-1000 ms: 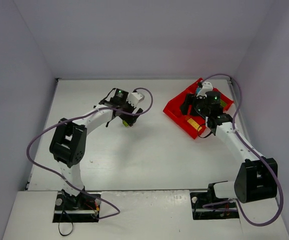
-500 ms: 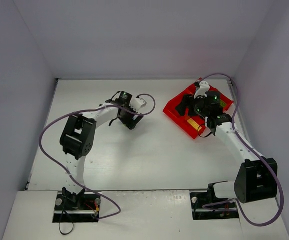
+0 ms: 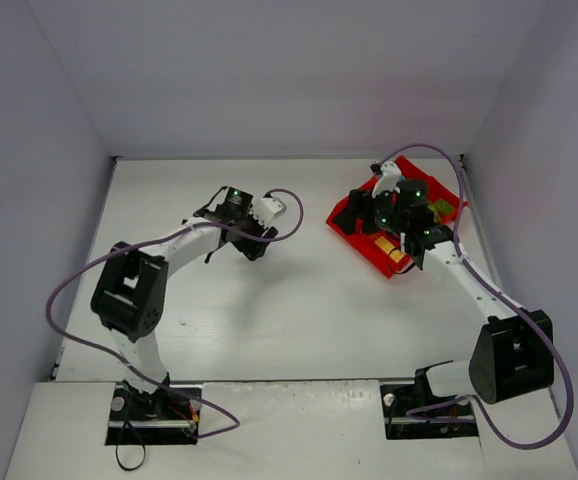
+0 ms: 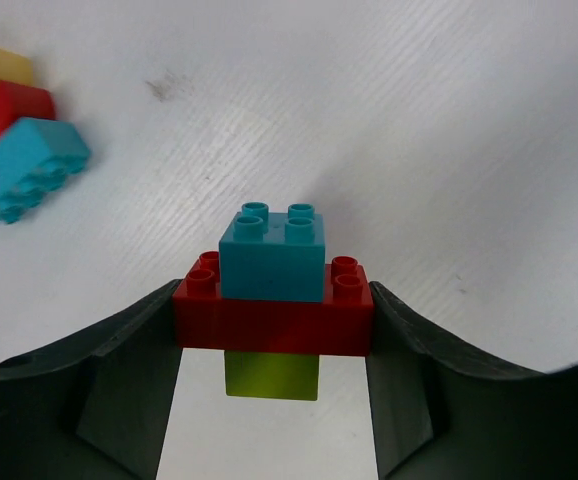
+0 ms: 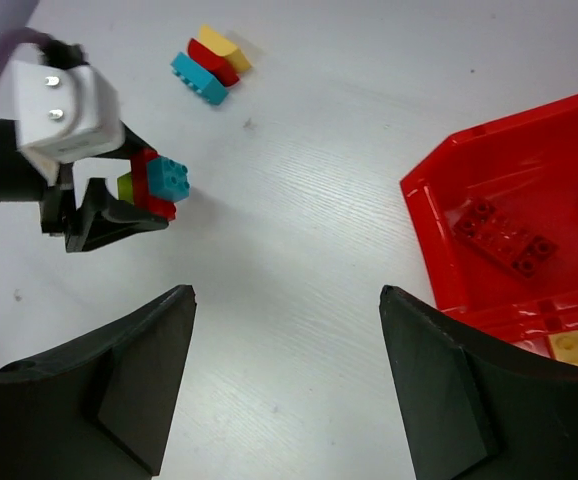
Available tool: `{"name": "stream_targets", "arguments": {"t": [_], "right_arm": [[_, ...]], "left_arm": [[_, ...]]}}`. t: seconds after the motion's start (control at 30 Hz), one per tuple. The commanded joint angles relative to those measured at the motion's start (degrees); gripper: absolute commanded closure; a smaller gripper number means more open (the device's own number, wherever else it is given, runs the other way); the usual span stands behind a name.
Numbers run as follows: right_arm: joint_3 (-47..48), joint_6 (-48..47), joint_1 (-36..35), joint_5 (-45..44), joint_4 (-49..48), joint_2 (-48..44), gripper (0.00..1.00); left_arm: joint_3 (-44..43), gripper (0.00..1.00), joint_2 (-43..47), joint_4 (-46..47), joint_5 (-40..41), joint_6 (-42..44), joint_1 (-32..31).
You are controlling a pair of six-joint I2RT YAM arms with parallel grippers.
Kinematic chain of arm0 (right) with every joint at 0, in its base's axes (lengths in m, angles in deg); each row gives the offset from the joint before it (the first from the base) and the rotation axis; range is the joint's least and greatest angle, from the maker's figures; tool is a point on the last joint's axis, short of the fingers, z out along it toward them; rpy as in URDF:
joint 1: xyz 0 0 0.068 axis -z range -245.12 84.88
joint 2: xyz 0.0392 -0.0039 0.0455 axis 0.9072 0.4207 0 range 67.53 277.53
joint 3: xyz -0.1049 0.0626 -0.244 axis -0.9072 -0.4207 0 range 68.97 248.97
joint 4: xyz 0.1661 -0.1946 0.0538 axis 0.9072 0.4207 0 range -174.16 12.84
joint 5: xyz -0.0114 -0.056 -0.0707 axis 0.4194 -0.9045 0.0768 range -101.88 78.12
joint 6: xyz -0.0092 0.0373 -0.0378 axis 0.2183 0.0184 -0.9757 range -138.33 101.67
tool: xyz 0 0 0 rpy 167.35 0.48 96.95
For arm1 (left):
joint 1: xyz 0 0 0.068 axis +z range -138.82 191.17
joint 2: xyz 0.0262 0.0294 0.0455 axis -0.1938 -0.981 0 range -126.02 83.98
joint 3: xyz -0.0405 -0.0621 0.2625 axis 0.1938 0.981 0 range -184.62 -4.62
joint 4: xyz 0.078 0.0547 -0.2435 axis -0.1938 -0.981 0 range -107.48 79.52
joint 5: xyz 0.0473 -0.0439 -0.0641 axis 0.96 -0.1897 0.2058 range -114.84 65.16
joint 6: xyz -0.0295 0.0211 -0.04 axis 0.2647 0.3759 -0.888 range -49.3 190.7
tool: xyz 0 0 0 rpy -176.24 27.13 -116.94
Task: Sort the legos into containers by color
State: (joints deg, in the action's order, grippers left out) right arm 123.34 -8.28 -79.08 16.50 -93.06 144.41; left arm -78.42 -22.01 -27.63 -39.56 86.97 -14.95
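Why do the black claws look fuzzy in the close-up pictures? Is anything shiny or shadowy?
Left wrist: the brick stack in the left gripper is sharp, its near fingers dark and soft, likely too close to focus. Right wrist: the right gripper looks soft too; the red tray gleams along its rim. Top external: only a faint, soft shadow under the left arm.
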Motion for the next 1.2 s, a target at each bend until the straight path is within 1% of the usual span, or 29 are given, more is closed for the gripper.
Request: {"name": "stream_targets", "arguments": {"t": [0.0,0.03,0.07,0.13,0.2,0.3,0.57,0.83,0.97,1.03,1.07,1.1,1.17], "right_arm": [[5.3,5.7,-1.4,3.8,-2.6,1.1,0.28],[6.8,6.8,-2.1,4.3,-2.3,1.7,0.27],[7.3,8.0,-3.8,4.8,-2.3,2.2,0.24],[9.3,11.3,-5.8,5.5,-2.4,3.9,0.18],[10.8,14.1,-8.7,6.5,-2.7,5.5,0.14],[13.7,16.6,-12.1,7.7,-3.9,7.3,0.14],[18.4,18.7,-17.2,8.3,-7.3,9.7,0.13],[18.9,19.4,-20.1,7.8,-8.2,11.9,0.14],[18.9,19.6,-20.7,7.8,-8.8,12.8,0.20],[18.8,19.6,-20.9,8.1,-9.0,12.9,0.28],[18.8,19.6,-21.0,8.3,-9.3,13.0,0.33],[18.8,19.6,-21.1,8.6,-9.4,13.0,0.42],[18.4,19.7,-21.2,8.9,-9.8,12.7,0.56]], "left_arm": [[3.5,0.86,14.0,11.0,-2.9,0.7,-0.1],[4.9,0.86,18.1,12.3,-2.9,1.6,-0.4],[6.1,0.85,19.8,14.6,-2.9,1.9,-0.7],[8.8,0.85,24.8,15.6,-4.6,3.5,-1.4],[11.4,0.85,27.5,17.4,-5.8,5.0,-1.9],[14.2,0.84,33.1,19.5,-7.8,6.7,-2.9],[17.0,0.82,37.8,19.4,-8.6,9.8,-4.5],[16.9,0.82,39.5,19.3,-7.2,11.4,-6.1],[16.8,0.82,39.6,19.3,-6.7,11.6,-6.7],[16.9,0.82,39.7,19.4,-6.6,11.6,-6.8],[16.9,0.82,39.7,19.5,-6.5,11.6,-6.8],[16.8,0.82,39.6,19.4,-6.5,11.5,-6.8],[16.8,0.82,39.4,19.6,-6.4,11.6,-6.8]]}}
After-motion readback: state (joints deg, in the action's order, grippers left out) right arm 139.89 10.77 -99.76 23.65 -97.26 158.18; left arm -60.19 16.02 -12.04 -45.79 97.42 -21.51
